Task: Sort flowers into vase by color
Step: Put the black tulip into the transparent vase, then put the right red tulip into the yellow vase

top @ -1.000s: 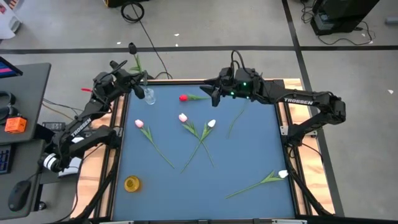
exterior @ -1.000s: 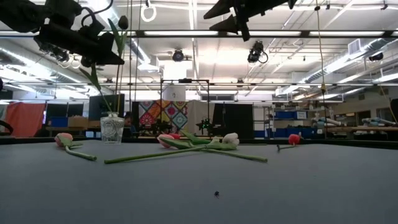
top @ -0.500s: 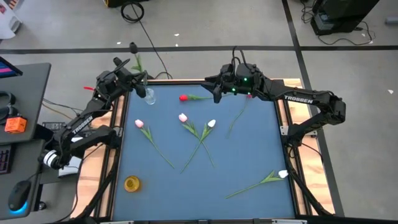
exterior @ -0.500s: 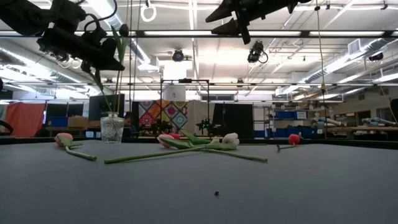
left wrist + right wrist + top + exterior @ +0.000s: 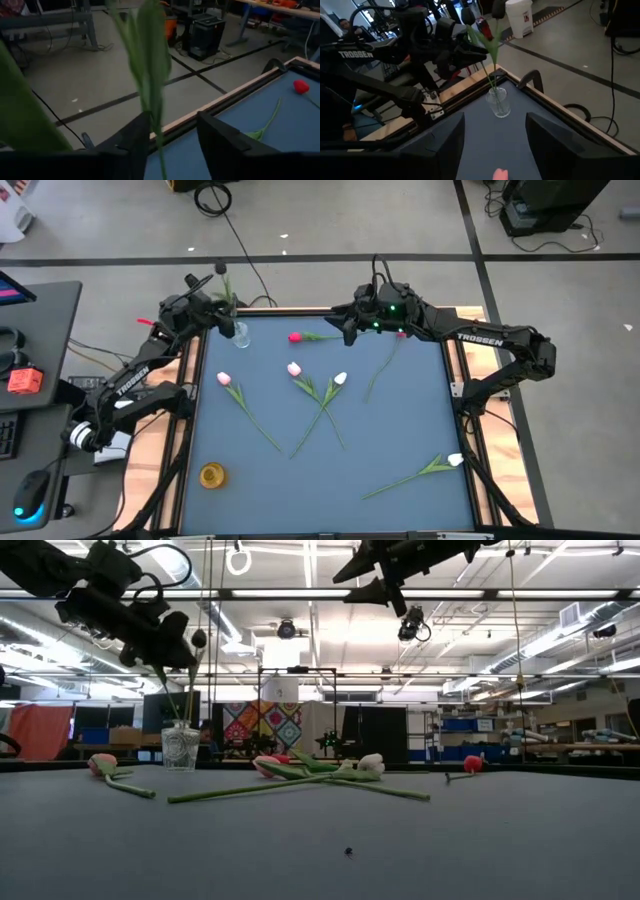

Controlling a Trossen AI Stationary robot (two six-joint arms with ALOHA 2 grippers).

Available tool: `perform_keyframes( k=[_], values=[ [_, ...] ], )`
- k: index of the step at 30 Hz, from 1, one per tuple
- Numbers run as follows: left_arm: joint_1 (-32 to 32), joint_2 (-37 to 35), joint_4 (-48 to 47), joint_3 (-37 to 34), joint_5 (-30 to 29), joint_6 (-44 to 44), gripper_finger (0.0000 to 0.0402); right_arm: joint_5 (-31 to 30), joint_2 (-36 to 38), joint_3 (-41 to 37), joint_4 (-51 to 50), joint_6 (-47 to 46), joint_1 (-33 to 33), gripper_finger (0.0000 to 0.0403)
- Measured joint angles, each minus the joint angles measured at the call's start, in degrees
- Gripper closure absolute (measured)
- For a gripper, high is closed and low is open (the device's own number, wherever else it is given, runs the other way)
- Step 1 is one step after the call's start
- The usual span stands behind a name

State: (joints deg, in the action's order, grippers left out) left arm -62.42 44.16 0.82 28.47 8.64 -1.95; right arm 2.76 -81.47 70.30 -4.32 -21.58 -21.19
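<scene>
A clear glass vase (image 5: 240, 333) stands at the table's far left corner. In it stands a dark-headed flower (image 5: 198, 638), its stem bottom inside the vase (image 5: 498, 102). My left gripper (image 5: 172, 135) is open high over the vase, one finger on each side of the flower's green stem (image 5: 161, 150). My right gripper (image 5: 345, 330) hangs open above the table's far middle. Just left of it lies a red flower (image 5: 296, 337), whose head shows at the edge of the right wrist view (image 5: 499, 174). Pink (image 5: 293, 368) and white (image 5: 341, 379) flowers lie on the mat. My left gripper's fingers (image 5: 135, 140) stand level on either side of the dark flower's stem, high above the vase. The stem runs close by one finger, and I cannot tell whether it touches. The flower stands upright in the vase.
More flowers lie on the blue mat: a pink one (image 5: 223, 379) at the left, a white one (image 5: 455, 461) near the right front, a red one partly hidden under the right arm. A yellow round thing (image 5: 212, 475) sits near the front left. Wooden rails edge the table.
My left gripper has opened and let go of the dark flower's stem. The flower has dropped lower into the vase, its head now about level with the gripper.
</scene>
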Motion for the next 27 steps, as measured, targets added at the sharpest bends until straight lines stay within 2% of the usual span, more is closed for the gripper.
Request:
perform_keyframes(
  k=[4,9,15,23,27],
  values=[
    [0.1,-1.5,-6.3,2.6,1.8,-1.6,0.0211,-0.1,0.0,0.0,-0.2,-1.6,0.0,0.0185],
    [2.8,-2.4,-21.6,9.6,3.1,5.2,0.0207,-3.3,-0.2,0.0,-5.2,-9.6,0.0,0.0187],
    [5.5,-2.5,-34.6,18.8,2.4,9.1,0.0207,-4.6,-4.1,0.0,-10.2,-18.2,1.1,0.0199],
    [8.9,-2.6,-54.4,30.5,0.0,14.2,0.0207,-2.6,-12.7,0.0,-6.3,-28.3,7.3,0.0204],
    [10.8,-3.1,-62.5,32.1,-0.1,14.8,0.0207,-2.8,-16.3,0.0,-1.4,-33.3,10.8,0.0204]
  ],
)
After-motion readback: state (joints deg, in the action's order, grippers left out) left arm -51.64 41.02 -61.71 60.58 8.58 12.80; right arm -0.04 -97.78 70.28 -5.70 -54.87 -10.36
